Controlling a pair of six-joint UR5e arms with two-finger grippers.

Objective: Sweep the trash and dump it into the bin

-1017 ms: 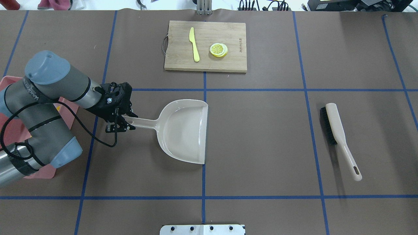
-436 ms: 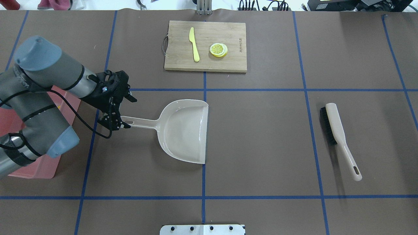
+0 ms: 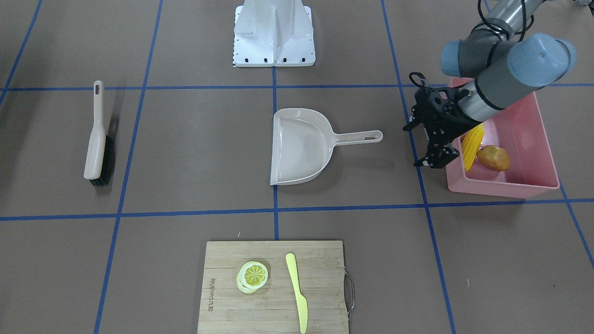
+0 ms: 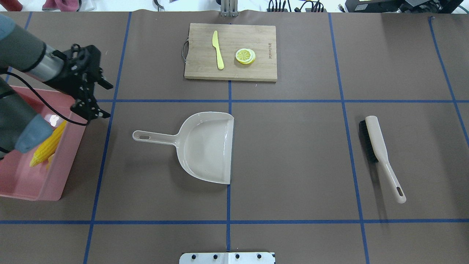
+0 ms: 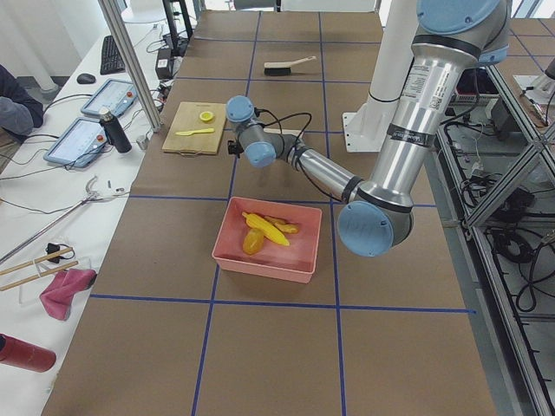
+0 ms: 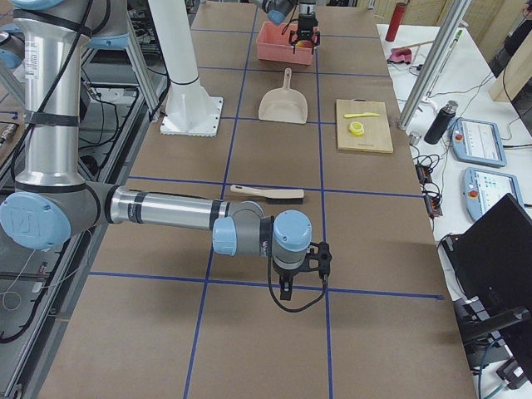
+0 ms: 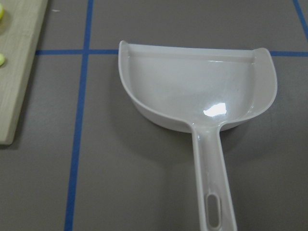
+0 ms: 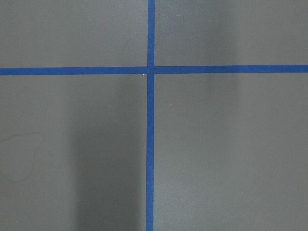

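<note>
We see the left fingers [image 4: 108, 101] spread wide and holding nothing, just beside the bin [image 4: 69, 165] and well apart from the dustpan [image 4: 205, 146]. The left arm [image 3: 501, 83] stretches across the bin, its wrist pointing toward the dustpan. The corn [image 3: 472, 141] and the potato [image 3: 493, 157] lie inside the bin. The right fingers [image 6: 301, 287] hang low over the desk [image 6: 249, 349]; they are spread wide.
</note>
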